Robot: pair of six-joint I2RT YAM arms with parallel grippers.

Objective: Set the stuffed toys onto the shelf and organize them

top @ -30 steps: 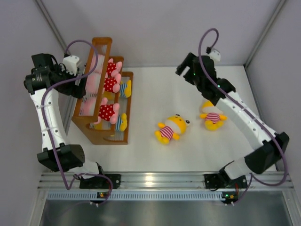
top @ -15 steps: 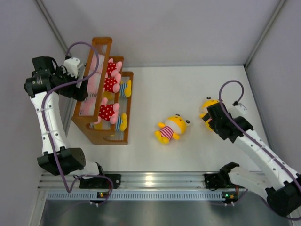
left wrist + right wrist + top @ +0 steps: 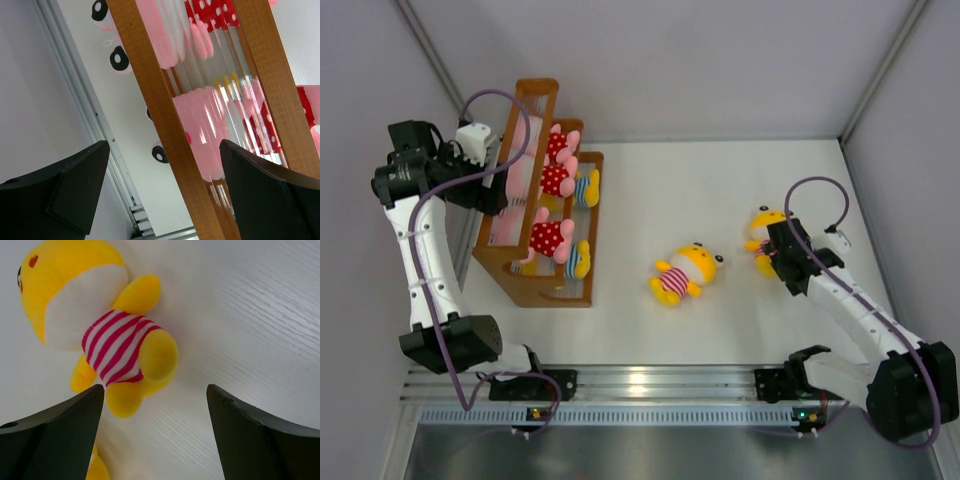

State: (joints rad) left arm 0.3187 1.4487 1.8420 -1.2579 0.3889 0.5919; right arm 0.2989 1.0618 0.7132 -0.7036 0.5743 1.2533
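The brown wooden shelf stands at the left and holds several stuffed toys: pink-headed ones in red dotted outfits and yellow ones in blue stripes. My left gripper is open at the shelf's back side; in the left wrist view a wooden rail runs between its fingers. Two yellow toys in pink-and-white stripes lie on the table, one in the middle and one at the right. My right gripper hangs open and empty over the right one. A striped toy lies just ahead of the right gripper.
The white table is closed in by grey walls on three sides, with a metal rail at the near edge. In the right wrist view a bit of yellow plush shows by the left finger.
My right arm has swung from the far back down and towards me, to sit over the right yellow toy. My left gripper has shifted slightly at the shelf. The toys have not moved.
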